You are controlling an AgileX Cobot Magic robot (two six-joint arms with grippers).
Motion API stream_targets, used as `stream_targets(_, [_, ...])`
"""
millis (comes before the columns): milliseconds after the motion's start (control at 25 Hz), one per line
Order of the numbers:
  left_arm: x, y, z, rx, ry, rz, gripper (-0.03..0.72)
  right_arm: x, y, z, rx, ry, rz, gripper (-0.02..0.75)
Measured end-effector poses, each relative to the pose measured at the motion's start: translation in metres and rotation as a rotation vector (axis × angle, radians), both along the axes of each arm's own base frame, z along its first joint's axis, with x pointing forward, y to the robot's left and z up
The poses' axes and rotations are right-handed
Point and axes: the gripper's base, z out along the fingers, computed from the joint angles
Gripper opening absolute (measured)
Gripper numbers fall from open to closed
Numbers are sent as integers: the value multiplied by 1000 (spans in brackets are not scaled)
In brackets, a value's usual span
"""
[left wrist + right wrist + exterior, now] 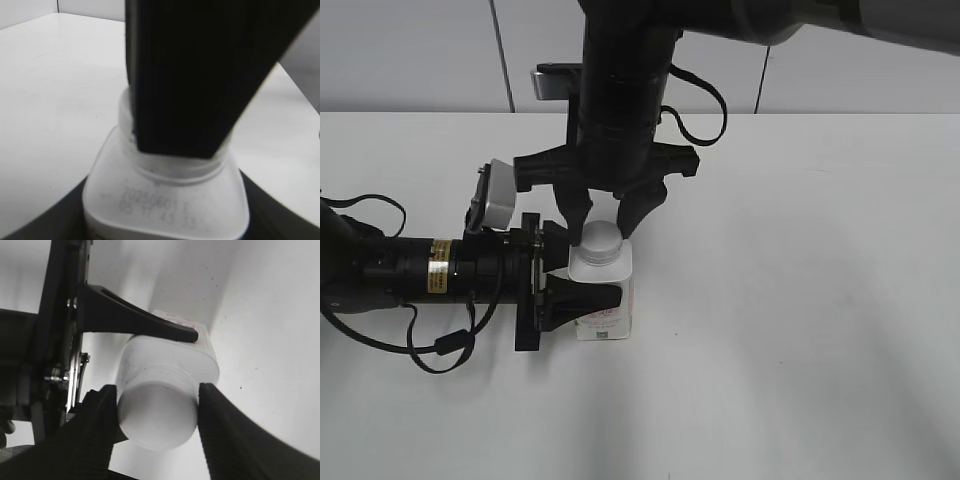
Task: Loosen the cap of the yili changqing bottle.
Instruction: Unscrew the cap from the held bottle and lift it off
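The yili changqing bottle [605, 300] stands upright on the tabletop [800, 300] just left of centre, its cap [600, 239] on the neck, so I cannot tell what it holds. My left wrist view alone shows the dark code printed on the bottle's shoulder, while my right wrist view shows my fingers [97, 430] pressed against both sides of the cap. My left pincer [582, 285] reaches in level from the left and clamps the bottle's body, and my right pincer [603, 222] hangs straight down from above, closed on the cap.
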Motion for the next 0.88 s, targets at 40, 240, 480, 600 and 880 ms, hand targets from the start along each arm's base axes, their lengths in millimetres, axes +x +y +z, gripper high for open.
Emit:
stream_targets(40, [0,0,0,0,0,0,419,0,0,0,0,-3,16,403])
stream_targets(240, [0,0,0,0,0,0,419,0,0,0,-2,-50,231,403])
stream_targets(480, [0,0,0,0,0,0,419,0,0,0,-3,-136,629,402])
stream_targets(600, [0,0,0,0,0,0,419,0,1,0,-1,-179,830,402])
stream_targets(880, [0,0,0,0,0,0,419,-1,1,0,4,-271,1245,402])
